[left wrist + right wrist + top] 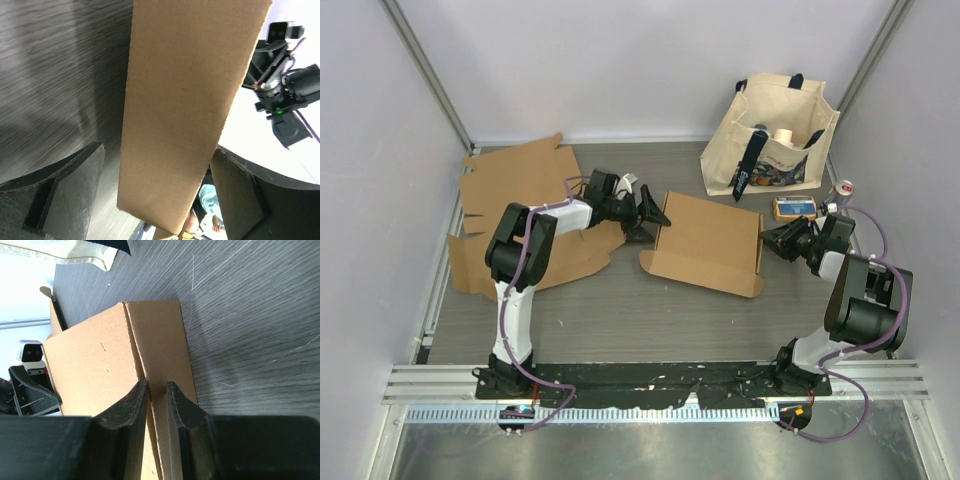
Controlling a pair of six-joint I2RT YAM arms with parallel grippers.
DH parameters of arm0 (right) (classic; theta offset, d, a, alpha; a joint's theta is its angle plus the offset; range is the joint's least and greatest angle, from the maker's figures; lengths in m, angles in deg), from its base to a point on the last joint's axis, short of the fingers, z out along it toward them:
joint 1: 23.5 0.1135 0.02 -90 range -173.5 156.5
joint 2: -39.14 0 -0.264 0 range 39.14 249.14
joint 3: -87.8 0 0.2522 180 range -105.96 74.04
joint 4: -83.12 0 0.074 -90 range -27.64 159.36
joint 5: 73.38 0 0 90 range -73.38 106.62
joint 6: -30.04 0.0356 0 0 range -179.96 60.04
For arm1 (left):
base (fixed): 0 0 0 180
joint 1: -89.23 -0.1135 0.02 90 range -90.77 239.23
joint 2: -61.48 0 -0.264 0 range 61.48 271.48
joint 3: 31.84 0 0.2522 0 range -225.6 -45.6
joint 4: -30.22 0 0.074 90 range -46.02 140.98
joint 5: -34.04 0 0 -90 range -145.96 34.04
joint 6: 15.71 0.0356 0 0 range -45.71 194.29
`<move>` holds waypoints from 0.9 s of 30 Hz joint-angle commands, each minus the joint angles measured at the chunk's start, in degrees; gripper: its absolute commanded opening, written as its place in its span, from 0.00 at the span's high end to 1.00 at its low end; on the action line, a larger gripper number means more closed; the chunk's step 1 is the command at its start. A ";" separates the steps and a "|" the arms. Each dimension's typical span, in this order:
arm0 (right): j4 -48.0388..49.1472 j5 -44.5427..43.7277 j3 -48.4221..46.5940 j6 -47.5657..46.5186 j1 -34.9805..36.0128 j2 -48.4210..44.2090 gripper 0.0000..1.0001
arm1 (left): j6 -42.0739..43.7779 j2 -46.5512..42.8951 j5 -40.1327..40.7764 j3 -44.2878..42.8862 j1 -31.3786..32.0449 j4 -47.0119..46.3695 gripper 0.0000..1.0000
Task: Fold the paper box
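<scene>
Top external view: a dark grey wood-grain table (650, 315) fills the middle of the frame, with pale walls around it. At its left side flat sheets of brown cardboard (515, 180) lie spread out, partly under the left arm (525, 250). A cream tote bag (740, 140) stands open at the upper right, with a few things inside that are too small to name.

The paper box (708, 240) sits in the centre of the table, between the two arms. It is partly folded, with a broad brown panel facing up and its lower edge angled toward the lower right. The right arm (860, 295) rises from the lower right of the frame and reaches to the box's right end.

The left gripper (655, 220) is at the box's left end. In the left wrist view its jaws stand wide apart, one finger (70, 190) at the lower left and the other at the lower right. A box panel (185, 110) runs up between them, and whether either finger touches it I cannot tell.

The right gripper (772, 240) pinches the box's right edge. In the right wrist view its fingertips (131, 405) are drawn close on a thin cardboard wall of the box (110, 355).

Just right of the box's upper corner lies a small orange-and-blue object (795, 207). A small white round thing (845, 186) is near it.
</scene>
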 commanded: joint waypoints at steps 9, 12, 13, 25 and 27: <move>-6.99 -7.24 1.09 -2.73 3.03 -0.11 0.63 | -22.17 2.07 -8.45 3.37 2.23 -32.96 0.46; -11.98 -10.22 -1.01 -2.81 5.14 -4.41 0.52 | -21.99 0.14 -7.84 3.72 1.70 -29.72 0.55; -13.22 -11.53 -1.72 -2.90 6.54 -8.07 0.48 | -21.47 -0.22 -7.84 3.63 1.44 -28.31 0.57; -38.64 -35.71 -23.96 -22.92 37.19 -26.03 0.17 | -22.96 -10.06 -6.61 8.73 -1.02 -10.04 0.61; -38.63 -35.98 -26.15 -31.88 48.80 -27.09 0.14 | -24.01 -11.29 -6.52 8.12 -1.81 -4.23 0.62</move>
